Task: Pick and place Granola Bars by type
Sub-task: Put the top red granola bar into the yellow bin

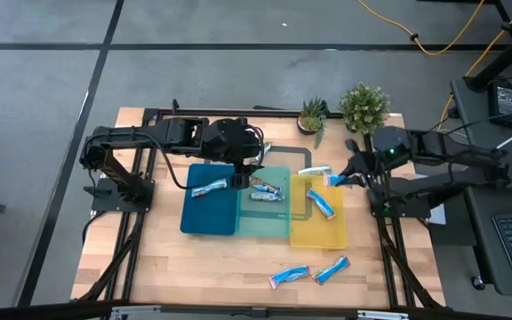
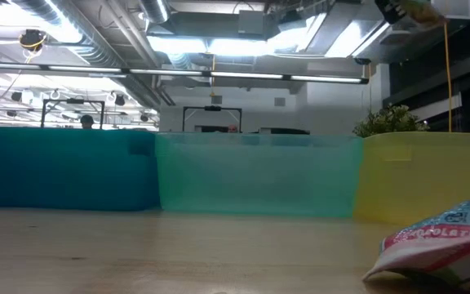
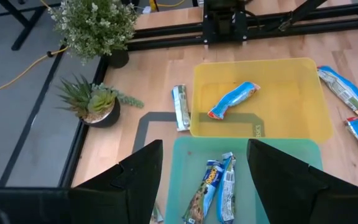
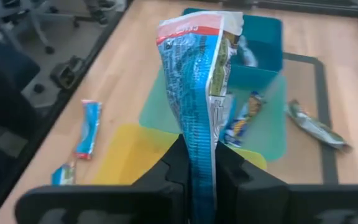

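We are holding one blue granola bar (image 4: 197, 81) tight between the fingers of our right gripper (image 1: 348, 176), up over the far right corner of the yellow tray (image 1: 302, 233). One more bar (image 1: 324, 203) is lying inside that yellow tray. Two bars (image 3: 216, 190) are lying side by side in the teal tray (image 1: 265, 227), right under our left gripper (image 3: 204, 171), and its fingers are partly open. One bar (image 1: 209, 188) is sitting in the dark-blue tray (image 1: 204, 222). Two bars (image 1: 309, 273) are waiting near the table's (image 1: 194, 267) front edge.
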### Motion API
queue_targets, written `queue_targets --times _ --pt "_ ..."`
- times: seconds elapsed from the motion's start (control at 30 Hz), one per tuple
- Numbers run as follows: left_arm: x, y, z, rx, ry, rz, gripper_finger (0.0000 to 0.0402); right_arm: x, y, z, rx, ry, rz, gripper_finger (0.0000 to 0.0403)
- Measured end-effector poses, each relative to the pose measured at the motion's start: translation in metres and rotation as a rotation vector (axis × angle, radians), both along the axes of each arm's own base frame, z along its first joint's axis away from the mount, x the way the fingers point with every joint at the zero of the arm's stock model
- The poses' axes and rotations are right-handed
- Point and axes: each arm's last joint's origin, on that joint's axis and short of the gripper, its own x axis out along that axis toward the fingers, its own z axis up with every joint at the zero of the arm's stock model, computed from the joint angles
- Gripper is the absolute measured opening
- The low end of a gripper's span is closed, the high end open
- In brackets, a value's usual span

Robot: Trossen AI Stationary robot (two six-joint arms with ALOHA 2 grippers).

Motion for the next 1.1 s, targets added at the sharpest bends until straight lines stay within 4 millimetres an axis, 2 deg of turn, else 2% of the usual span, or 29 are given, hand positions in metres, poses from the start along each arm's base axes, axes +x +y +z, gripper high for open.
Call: queue_targets --times 0.27,0.47,0.63,0.83,1.1 --pt "0.0 0.0 0.0 0.0 0.001 0.0 0.0226 0.007 0.026 -0.008 0.096 0.112 0.098 0.0041" --pt "0.0 0.0 0.0 0.008 0.003 -0.006 0.0226 0.017 0.038 -0.015 0.086 0.176 0.061 0.0041" --pt "0.0 0.0 0.0 0.02 0.007 -0.016 0.0226 0.032 0.043 -0.026 0.123 0.274 -0.081 0.0041" --pt "0.0 0.001 -0.001 0.061 0.022 -0.045 0.0226 0.059 0.048 -0.049 0.165 0.43 -0.251 0.0041" --pt "-0.002 0.001 -0.003 0.084 0.056 -0.066 0.0226 0.08 0.054 -0.073 0.312 0.599 -0.493 0.0041"
